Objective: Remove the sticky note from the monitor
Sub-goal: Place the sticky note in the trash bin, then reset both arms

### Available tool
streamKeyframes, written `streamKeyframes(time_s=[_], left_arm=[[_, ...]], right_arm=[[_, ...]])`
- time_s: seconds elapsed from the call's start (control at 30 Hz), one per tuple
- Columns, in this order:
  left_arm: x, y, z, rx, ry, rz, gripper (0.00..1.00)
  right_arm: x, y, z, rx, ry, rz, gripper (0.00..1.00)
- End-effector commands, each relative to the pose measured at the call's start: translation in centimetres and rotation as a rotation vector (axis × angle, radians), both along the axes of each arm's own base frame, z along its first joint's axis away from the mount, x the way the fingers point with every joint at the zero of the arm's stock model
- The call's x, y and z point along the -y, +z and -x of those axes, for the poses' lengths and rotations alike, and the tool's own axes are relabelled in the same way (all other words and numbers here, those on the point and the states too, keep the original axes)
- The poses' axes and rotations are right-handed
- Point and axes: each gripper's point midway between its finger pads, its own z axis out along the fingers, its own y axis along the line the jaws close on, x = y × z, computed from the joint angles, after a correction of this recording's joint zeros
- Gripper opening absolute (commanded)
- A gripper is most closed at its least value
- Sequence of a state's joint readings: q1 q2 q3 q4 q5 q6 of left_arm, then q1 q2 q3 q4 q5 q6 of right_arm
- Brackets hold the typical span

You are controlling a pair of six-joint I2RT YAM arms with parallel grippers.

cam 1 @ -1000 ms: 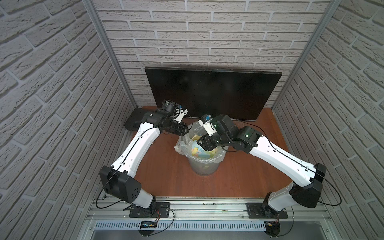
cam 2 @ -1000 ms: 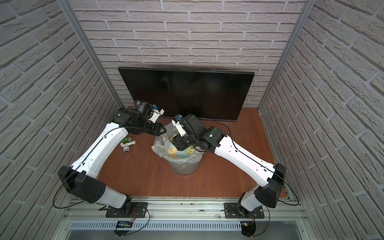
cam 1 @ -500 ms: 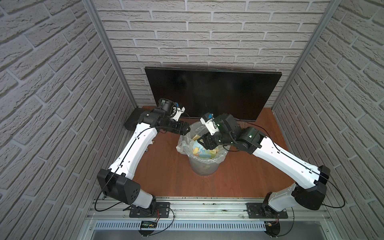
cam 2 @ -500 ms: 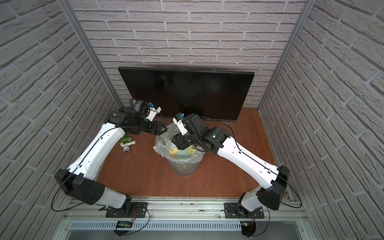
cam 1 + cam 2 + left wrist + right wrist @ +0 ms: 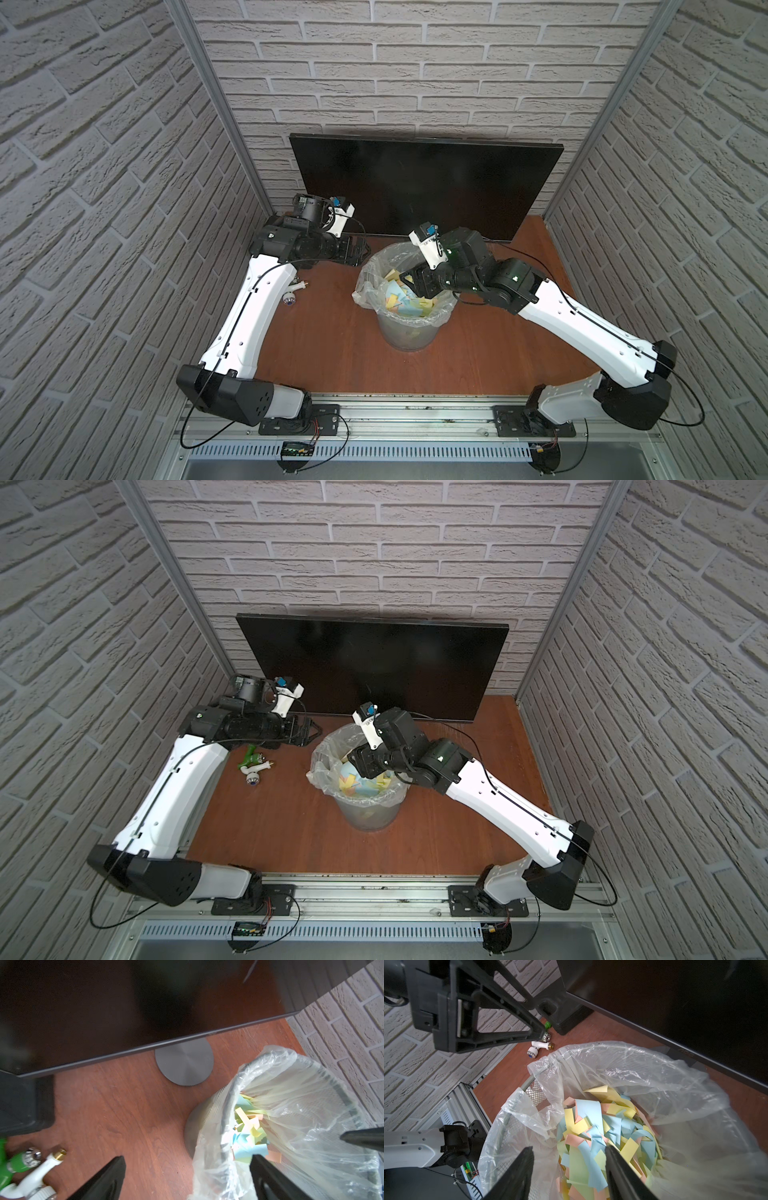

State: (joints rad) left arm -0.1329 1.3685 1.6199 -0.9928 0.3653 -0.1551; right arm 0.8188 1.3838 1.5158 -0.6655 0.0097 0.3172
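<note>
The monitor [image 5: 424,187] [image 5: 370,667] stands at the back, its black screen bare; no sticky note shows on it. Several coloured notes [image 5: 405,303] [image 5: 602,1132] lie in the lined mesh bin [image 5: 405,336] in front of it, and I cannot tell which one is the task's. My left gripper [image 5: 361,253] [image 5: 187,1178] hangs open to the left of the bin, with nothing between its fingers. My right gripper [image 5: 409,282] [image 5: 569,1167] hovers over the bin's mouth, open, with nothing in it.
White and green tap fittings [image 5: 253,766] [image 5: 31,1167] lie on the brown table under my left arm. A black case [image 5: 25,1105] sits at the back left corner. The monitor's round grey foot [image 5: 185,1061] is behind the bin. Brick walls close in on three sides.
My left gripper has opened wide and its wrist has drawn back a little to the left. The right arm has hardly moved.
</note>
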Motion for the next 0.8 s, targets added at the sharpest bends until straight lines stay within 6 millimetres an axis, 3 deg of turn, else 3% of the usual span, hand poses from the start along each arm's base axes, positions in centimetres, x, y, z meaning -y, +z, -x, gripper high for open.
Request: streamKeyframes(time_s=[0.0, 0.2, 0.33, 0.43, 0.57, 0.77], left_arm=[[-2.1, 2.9, 0.3, 0.140, 0.042, -0.023, 0.98], [-6.9, 4.4, 1.2, 0.266, 0.179, -0.093, 0.98], [-8.9, 4.1, 2.0, 0.246, 0.211, -0.091, 0.98], [-10.6, 2.8, 2.3, 0.199, 0.258, -0.110, 0.98], [-12.6, 0.2, 2.7, 0.144, 0.308, -0.193, 0.98], [-13.5, -3.2, 3.1, 0.132, 0.310, -0.265, 0.98]], right_arm=[[1.8, 3.3, -0.9, 0.122, -0.091, -0.079, 0.59], [6.8, 5.2, -0.5, 0.240, -0.245, -0.091, 0.59], [10.4, 5.5, 0.0, 0.296, -0.351, -0.065, 0.59], [13.7, 5.5, 0.5, 0.352, -0.460, -0.035, 0.60], [18.7, 4.3, 1.7, 0.404, -0.616, 0.048, 0.65], [23.6, 0.2, 3.7, 0.400, -0.744, 0.153, 0.70]])
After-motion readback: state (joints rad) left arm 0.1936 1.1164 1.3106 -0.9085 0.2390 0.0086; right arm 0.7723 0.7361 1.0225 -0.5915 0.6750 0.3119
